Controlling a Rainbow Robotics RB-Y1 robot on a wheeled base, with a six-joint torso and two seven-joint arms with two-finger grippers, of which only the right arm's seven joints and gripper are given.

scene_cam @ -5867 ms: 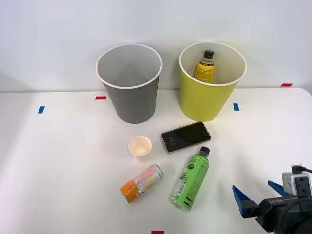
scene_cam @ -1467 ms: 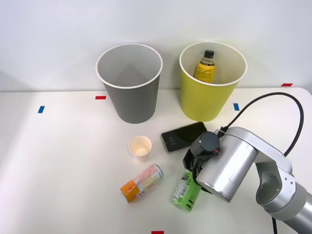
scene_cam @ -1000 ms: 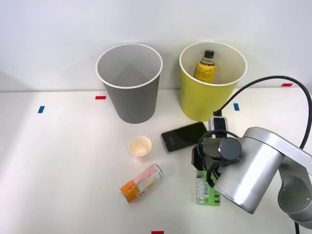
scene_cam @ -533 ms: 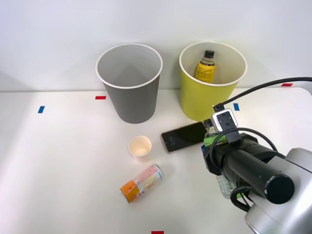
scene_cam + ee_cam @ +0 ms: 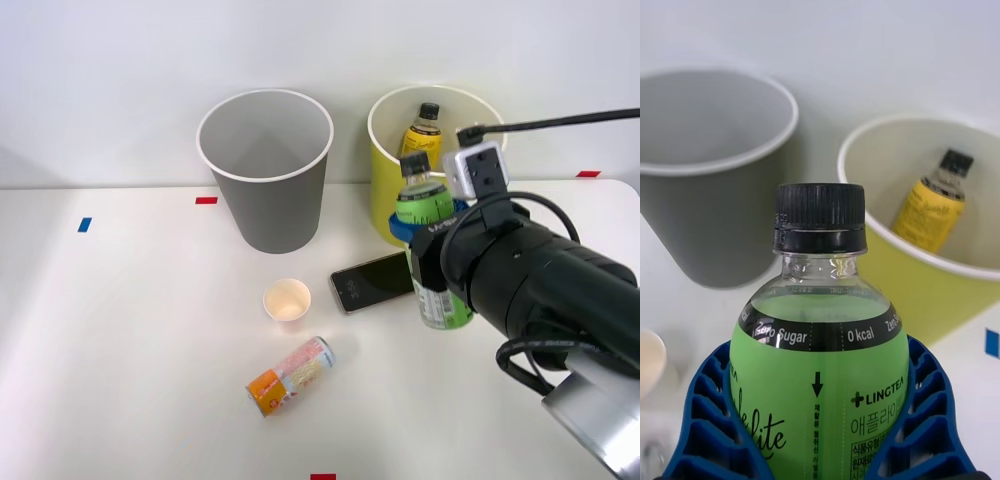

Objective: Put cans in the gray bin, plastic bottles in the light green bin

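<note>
Gripper clamped on green bottle, upright and lifted off the table, just in front of the yellow-green bin. Step: carry. Next: raise over the rim, then drop beside amber bottle.

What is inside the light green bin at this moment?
Inside the light green bin, the amber-yellow bottle with a black cap stands leaning against the white far wall. The near wall and the green bottle held before it cover the bin's floor.

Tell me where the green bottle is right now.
The green bottle is upright in the right gripper, lifted right of centre in the front view, just before the light green bin.
</note>
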